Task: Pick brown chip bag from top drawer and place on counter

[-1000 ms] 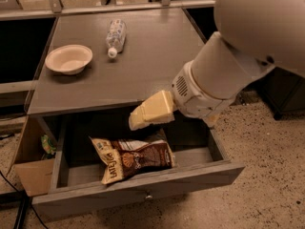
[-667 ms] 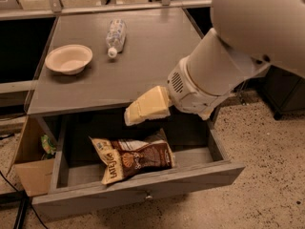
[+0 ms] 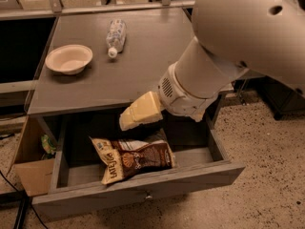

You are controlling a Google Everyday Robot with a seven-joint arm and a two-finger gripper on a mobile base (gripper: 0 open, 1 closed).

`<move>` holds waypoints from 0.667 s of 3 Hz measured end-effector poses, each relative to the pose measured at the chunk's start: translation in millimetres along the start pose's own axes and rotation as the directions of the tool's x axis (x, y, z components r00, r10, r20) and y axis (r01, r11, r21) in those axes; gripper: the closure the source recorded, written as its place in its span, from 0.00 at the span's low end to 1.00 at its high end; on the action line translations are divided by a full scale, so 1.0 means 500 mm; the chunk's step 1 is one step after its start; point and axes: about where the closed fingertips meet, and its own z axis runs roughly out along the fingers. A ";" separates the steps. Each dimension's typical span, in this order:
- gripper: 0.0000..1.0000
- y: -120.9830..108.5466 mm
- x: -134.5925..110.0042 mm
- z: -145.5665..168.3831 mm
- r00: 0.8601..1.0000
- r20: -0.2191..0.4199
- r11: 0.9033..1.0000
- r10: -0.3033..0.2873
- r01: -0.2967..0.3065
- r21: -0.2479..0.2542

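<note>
The crinkled dark-brown foil chip bag [image 3: 137, 159] lies flat in the open grey wooden top drawer [image 3: 190, 181], lower centre of the frame. The cream gripper [image 3: 127, 120] hangs just above the bag at mid-frame, in front of the flat grey counter [image 3: 152, 56] edge. It is wide open.

You've got the gripper [image 3: 127, 122] pale cream-yellow, hanging over the top drawer [image 3: 143, 187], on a white arm [image 3: 238, 46]. Drawer and counter [image 3: 147, 70] are both flat grey. The brown chip bag [image 3: 138, 159] is dark brown with a tan band, white lettering and cream ends. Bowl [image 3: 69, 59] cream, bottle [image 3: 116, 35] clear with a white cap. Cardboard box [image 3: 29, 175] tan, small packet [image 3: 47, 144] green, floor [image 3: 271, 180] beige and speckled.
</note>
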 end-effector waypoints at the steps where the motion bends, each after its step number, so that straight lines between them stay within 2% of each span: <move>1: 0.00 -0.020 0.004 0.047 0.999 0.004 0.999 -0.040 0.040 0.000; 2: 0.00 -0.032 0.012 0.093 0.998 -0.012 0.998 -0.058 0.058 -0.007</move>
